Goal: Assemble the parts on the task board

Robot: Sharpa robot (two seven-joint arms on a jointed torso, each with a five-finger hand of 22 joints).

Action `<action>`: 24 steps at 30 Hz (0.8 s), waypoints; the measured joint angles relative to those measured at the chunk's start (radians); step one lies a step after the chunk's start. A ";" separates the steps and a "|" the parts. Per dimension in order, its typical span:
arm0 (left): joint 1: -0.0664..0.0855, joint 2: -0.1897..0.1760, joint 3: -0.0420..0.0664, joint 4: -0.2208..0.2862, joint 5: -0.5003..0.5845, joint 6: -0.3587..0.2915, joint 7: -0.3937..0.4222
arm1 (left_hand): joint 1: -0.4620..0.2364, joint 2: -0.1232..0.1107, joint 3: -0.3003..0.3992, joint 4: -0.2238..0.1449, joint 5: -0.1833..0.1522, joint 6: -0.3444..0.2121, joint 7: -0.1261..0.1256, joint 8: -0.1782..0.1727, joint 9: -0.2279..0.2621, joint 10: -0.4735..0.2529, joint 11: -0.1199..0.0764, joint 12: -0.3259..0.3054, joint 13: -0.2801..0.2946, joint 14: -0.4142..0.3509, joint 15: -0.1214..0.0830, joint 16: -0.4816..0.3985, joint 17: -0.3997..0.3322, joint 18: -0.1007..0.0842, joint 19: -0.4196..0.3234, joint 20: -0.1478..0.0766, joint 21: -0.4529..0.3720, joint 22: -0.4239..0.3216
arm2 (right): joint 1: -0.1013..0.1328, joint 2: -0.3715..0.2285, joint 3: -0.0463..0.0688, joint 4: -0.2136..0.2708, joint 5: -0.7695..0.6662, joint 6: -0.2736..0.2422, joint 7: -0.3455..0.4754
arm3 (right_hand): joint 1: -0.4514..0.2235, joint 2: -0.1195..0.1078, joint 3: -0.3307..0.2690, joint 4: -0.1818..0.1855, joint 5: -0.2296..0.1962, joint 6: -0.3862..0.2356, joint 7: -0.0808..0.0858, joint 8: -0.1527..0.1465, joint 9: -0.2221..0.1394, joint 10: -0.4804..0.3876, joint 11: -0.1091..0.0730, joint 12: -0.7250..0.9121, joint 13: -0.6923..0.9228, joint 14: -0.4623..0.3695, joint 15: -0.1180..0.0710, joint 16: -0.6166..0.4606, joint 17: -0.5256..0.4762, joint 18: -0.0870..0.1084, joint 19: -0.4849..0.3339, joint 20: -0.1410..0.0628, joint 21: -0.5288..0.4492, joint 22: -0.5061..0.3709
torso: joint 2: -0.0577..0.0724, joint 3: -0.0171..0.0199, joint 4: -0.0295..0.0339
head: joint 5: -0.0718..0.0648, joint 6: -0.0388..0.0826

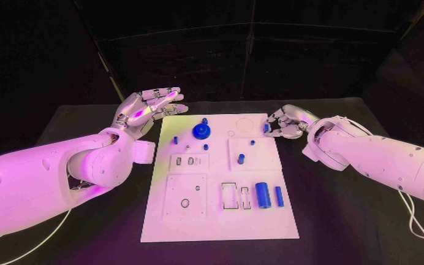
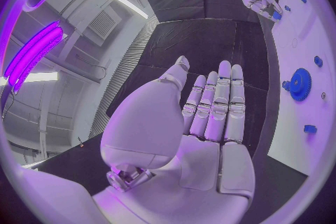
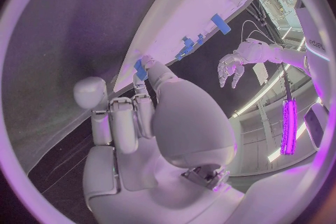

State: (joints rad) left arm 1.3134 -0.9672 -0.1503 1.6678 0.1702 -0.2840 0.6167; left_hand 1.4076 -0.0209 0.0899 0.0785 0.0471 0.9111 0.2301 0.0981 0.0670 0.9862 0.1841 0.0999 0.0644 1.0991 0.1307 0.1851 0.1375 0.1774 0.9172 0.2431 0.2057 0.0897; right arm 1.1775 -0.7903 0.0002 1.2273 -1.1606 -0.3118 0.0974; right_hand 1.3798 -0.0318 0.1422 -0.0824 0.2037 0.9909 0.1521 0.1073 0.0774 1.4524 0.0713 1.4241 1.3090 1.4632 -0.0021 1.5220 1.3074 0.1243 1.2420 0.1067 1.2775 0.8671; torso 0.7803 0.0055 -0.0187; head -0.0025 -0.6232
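The white task board (image 1: 221,228) lies in the middle of the black table. On its far half stands a blue gear (image 1: 202,131), also seen in the left wrist view (image 2: 299,84), with several small blue pegs around it. A blue cylinder (image 1: 262,194) and a thin blue bar (image 1: 279,196) lie on the near right part. My left hand (image 1: 150,108) hovers off the board's far left corner, fingers spread, palm empty (image 2: 210,106). My right hand (image 1: 284,122) sits at the board's far right edge and pinches a small blue part (image 1: 266,127) between thumb and a finger (image 3: 140,70).
The board has several cut-out slots, among them a rectangular one (image 1: 229,195) beside the cylinder and a round one (image 1: 185,203) at the near left. Black table (image 1: 344,216) surrounds the board on both sides. A dark backdrop rises behind the table.
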 measured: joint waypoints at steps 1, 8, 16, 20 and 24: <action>0.000 0.000 0.000 0.000 0.000 0.000 0.000 | 0.000 0.000 0.000 0.000 0.000 0.000 0.000 0.000 0.000 0.000 0.000 0.000 0.000 0.000 0.000 0.000 0.000 0.000 0.000 0.000 0.000 0.000 | 0.000 0.000 0.000 0.000 0.000 0.000 -0.001 | -0.005 0.005 0.000 0.000 0.000 0.000 0.000 0.000 0.000 0.000 0.000 0.000 0.000 0.000 0.000 0.000 0.000 0.000 0.000 0.000 0.000 0.000 | 0.000 0.0001 0.0000 | 0.000 0.000; 0.000 -0.001 0.000 0.000 0.000 0.000 0.000 | 0.000 0.000 -0.003 -0.003 0.000 0.000 0.000 0.000 0.000 0.000 0.000 0.000 0.000 0.000 0.000 0.000 0.000 0.000 0.000 0.000 0.000 0.000 | -0.001 0.002 0.000 0.000 -0.001 -0.002 -0.003 | -0.019 0.019 0.004 0.004 0.000 0.020 -0.006 0.005 0.000 0.006 -0.006 0.005 0.000 0.004 -0.004 0.000 0.000 0.000 0.004 -0.004 0.004 0.005 | 0.000 0.0007 0.0000 | 0.001 -0.002; 0.000 -0.001 0.000 -0.001 0.000 0.000 0.000 | 0.000 0.000 -0.003 -0.003 0.000 0.000 0.000 0.000 0.000 0.000 0.000 0.000 0.000 0.000 0.000 0.000 0.000 0.000 0.000 0.000 0.000 0.000 | -0.001 0.005 0.000 0.001 0.008 -0.011 -0.005 | -0.027 0.020 0.007 0.007 0.000 0.020 -0.006 0.005 -0.002 0.007 -0.007 0.005 0.000 0.004 -0.004 0.000 0.000 0.000 0.004 -0.004 0.004 0.006 | 0.000 0.0008 -0.0004 | 0.000 -0.003; 0.000 -0.001 0.000 -0.001 0.000 0.000 0.000 | 0.000 0.000 -0.003 -0.003 0.000 0.000 0.000 0.000 0.000 0.000 0.000 0.000 0.000 0.000 0.000 0.000 0.000 0.000 0.000 0.000 0.000 0.000 | -0.001 0.005 0.000 0.000 0.015 -0.018 -0.008 | -0.031 0.020 0.007 0.007 0.000 0.020 -0.006 0.005 -0.003 0.007 -0.007 0.005 0.000 0.004 -0.004 0.000 0.000 0.000 0.004 -0.004 0.004 0.006 | 0.000 0.0009 -0.0004 | -0.001 -0.004; 0.000 -0.001 0.000 -0.001 0.000 0.000 0.000 | 0.000 0.000 -0.003 -0.003 0.000 0.000 0.000 0.000 0.000 0.000 0.000 0.000 0.000 0.000 0.000 0.000 0.000 0.000 0.000 0.000 0.000 -0.001 | -0.001 0.006 0.000 0.000 0.022 -0.025 -0.010 | -0.036 0.026 0.016 0.010 0.009 0.025 -0.011 0.005 -0.004 0.007 -0.007 0.005 0.000 0.000 -0.008 0.000 0.000 0.000 0.004 -0.011 0.004 0.006 | 0.000 0.0009 -0.0004 | -0.001 -0.004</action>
State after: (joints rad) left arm 1.3134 -0.9678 -0.1502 1.6670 0.1702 -0.2838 0.6167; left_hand 1.4076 -0.0209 0.0870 0.0756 0.0471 0.9111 0.2301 0.0980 0.0670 0.9862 0.1841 0.0999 0.0645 1.0991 0.1307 0.1851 0.1374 0.1775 0.9172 0.2431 0.2057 0.0888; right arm 1.1764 -0.7845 0.0002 1.2274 -1.1385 -0.3370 0.0872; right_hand 1.3436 -0.0057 0.1582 -0.0719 0.2125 1.0159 0.1407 0.1122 0.0732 1.4595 0.0641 1.4289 1.3090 1.4635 -0.0097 1.5220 1.3073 0.1242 1.2455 0.0960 1.2815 0.8734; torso 0.7808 0.0063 -0.0191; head -0.0035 -0.6273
